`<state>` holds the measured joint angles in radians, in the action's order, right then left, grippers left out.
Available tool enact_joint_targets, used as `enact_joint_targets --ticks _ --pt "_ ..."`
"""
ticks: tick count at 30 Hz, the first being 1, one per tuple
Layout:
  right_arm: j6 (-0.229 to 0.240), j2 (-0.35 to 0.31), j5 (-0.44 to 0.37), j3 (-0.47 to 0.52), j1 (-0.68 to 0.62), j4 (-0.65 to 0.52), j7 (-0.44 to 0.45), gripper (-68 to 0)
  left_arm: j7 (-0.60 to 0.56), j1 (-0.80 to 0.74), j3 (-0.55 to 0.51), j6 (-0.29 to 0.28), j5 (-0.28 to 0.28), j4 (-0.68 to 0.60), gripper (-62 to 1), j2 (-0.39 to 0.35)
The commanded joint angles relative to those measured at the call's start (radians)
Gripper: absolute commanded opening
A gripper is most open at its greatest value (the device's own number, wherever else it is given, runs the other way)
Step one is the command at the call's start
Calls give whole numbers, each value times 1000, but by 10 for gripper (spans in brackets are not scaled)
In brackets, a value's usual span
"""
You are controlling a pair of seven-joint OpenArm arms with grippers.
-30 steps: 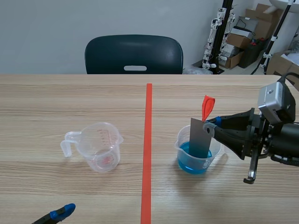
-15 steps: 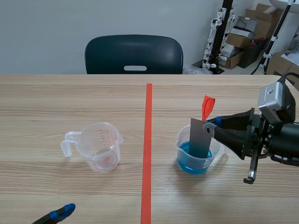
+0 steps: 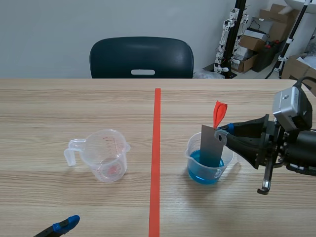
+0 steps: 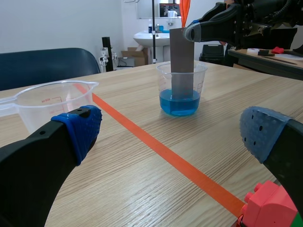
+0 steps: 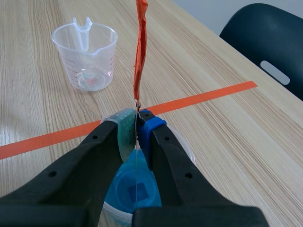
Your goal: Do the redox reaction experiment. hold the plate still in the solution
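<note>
Plate pinched upright in the right hand, lower end dipped in blue solution.

The right hand's two fingers are closed on the thin grey plate near its upper edge, one pad on each face. An orange-red strip rises from the plate's top just above the fingertips. Directly below this hand stands the clear beaker that holds the solution. The plate goes down inside it, apparently without touching the wall, though that is hard to judge. The left hand is spread wide with nothing between its blue pads, low over the worktop. Just ahead of its left finger sits an empty clear measuring cup, with the beaker farther ahead.
</note>
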<state>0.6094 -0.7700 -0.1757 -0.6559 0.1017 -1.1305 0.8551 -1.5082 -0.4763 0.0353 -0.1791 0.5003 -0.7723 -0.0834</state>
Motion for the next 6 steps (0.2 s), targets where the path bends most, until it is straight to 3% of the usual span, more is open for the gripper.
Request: enact_joint_targets --ticks 1,6 --pt "0 -3 -11 5 9 -14 -3 -669 -46 -3 0 0 -3 -14 8 0" --pt "0 -3 -11 5 9 -14 -3 -669 -46 -3 0 0 -3 -14 8 0"
